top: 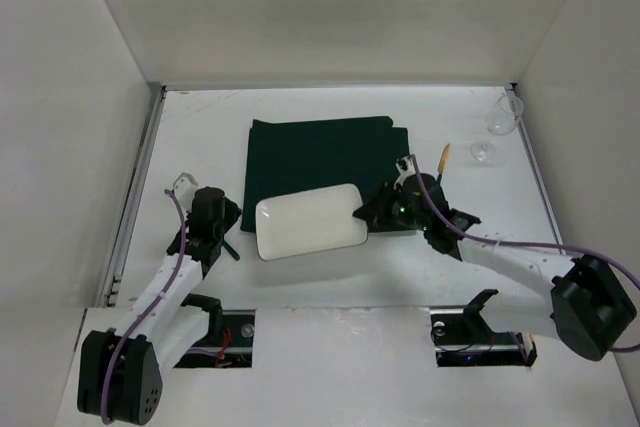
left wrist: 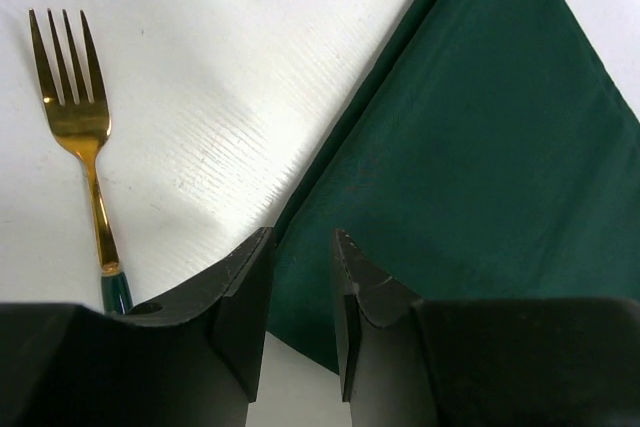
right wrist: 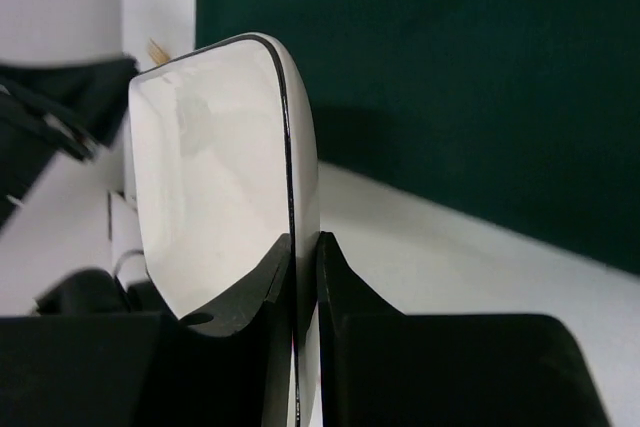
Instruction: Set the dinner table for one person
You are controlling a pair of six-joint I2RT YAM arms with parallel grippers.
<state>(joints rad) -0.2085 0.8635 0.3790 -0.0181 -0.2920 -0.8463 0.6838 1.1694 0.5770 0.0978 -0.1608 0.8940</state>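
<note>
The dinner table (top: 200,127) is a white tabletop with a dark green mat (top: 325,152) at its middle. A white rectangular plate (top: 310,220) is held in the air over the mat's near edge. My right gripper (top: 368,215) is shut on the plate's right rim; in the right wrist view its jaws (right wrist: 305,242) clamp the plate (right wrist: 210,167) edge-on. My left gripper (top: 222,215) is left of the plate, slightly open and empty (left wrist: 303,242), over the mat's (left wrist: 480,147) corner. A gold fork (left wrist: 80,127) with a green handle lies on the table to its left.
One clear glass stands at the far right. A gold utensil (top: 445,157) lies just right of the mat, behind my right gripper. Metal rails line both sides of the table and white walls enclose it.
</note>
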